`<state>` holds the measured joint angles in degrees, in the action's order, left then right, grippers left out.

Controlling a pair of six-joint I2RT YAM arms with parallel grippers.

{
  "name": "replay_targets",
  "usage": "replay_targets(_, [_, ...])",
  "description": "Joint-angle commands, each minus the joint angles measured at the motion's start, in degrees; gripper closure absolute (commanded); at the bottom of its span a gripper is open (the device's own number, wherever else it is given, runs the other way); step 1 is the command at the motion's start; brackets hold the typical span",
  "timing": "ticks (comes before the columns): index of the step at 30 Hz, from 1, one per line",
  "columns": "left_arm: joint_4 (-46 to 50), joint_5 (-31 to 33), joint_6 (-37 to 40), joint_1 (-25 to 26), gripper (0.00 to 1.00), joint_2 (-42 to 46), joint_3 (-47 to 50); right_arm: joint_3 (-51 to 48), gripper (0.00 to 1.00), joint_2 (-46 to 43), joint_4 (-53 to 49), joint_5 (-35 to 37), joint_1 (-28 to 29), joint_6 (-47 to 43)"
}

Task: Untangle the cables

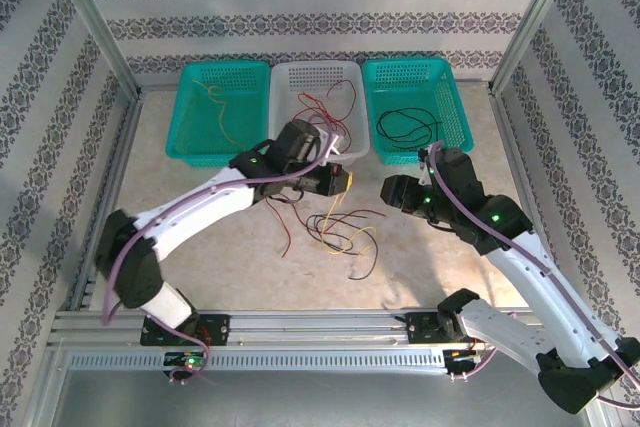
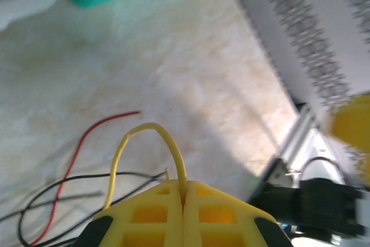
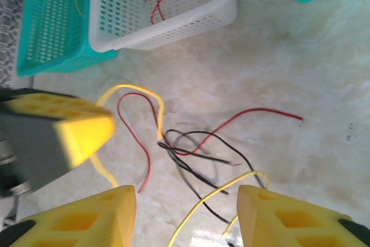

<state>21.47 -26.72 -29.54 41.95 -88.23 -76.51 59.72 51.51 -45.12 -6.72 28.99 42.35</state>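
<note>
Pinching yellow cable (image 2: 148, 128), left claw (image 2: 184, 192)

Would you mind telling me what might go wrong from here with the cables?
1. The left gripper is shut on a yellow cable that runs into the knot with a red cable and a black cable; pulling may drag them all or tighten it.
2. The right gripper is open over the knot, with another stretch of the same yellow cable right under it; closing might pinch that one instead.
</note>
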Motion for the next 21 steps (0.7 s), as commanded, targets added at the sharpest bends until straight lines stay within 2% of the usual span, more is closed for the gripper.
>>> replay_targets(1, [0.6,-3.1,-3.2,0.4,1.00,4.1,0.3,-1.8,0.46,0.4,7.3,-5.1,-0.1,-0.3])
replay_targets(7, [-4.2,-6.0,-11.1,-1.1,1.00,9.3,1.8,-2.6,0.42,3.6,17.7,-12.9,1.4,-0.5])
replay_targets(14, [-10.6,-8.4,-18.3,-3.1,1.00,12.0,2.3,-2.7,0.41,7.4,25.9,-17.6,2.2,0.4])
replay_targets(18, [-13.1,-9.3,-21.3,-4.4,1.00,12.9,2.8,-2.5,0.47,9.4,27.8,-18.7,2.7,0.3])
replay_targets(21, [-15.8,-10.9,-23.9,-5.1,1.00,13.4,3.6,-1.8,0.60,10.4,27.3,-17.1,2.6,-0.4])
